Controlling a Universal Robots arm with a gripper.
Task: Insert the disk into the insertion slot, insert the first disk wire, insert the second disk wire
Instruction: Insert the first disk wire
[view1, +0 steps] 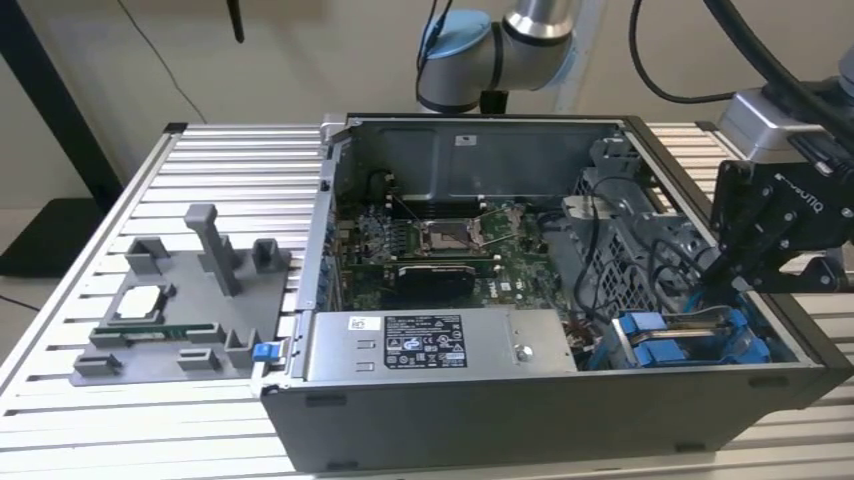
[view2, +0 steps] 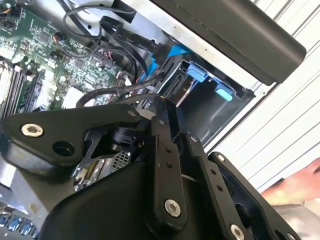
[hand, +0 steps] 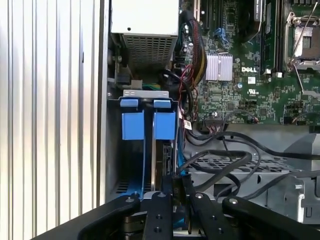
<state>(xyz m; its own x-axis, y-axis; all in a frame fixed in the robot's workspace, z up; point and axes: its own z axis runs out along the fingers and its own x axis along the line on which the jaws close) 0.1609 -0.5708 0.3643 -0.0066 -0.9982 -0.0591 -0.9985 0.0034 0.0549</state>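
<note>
The disk (view1: 697, 325) sits in the insertion slot (view1: 754, 350) at the case's near corner on the exterior view's right, its blue carrier tabs (hand: 149, 125) sticking out. In the first wrist view the disk's edge (hand: 165, 157) stands upright inside the grey perforated bay (hand: 119, 187). My gripper (view1: 737, 282) hangs just above that bay. Its fingers (hand: 159, 210) are drawn together over the disk's end, where a black disk wire (hand: 210, 160) runs in between them. In the second wrist view the gripper (view2: 161, 107) is pressed shut among black cables (view2: 120, 90), beside the blue tabs (view2: 196, 73).
The open computer case holds a motherboard (view1: 427, 240) and a grey power supply (view1: 434, 345) along its near wall. Loose black cables (hand: 225, 140) cross the drive cage beside the bay. A grey fixture plate (view1: 187, 300) with small parts lies on the slatted table at the exterior view's left.
</note>
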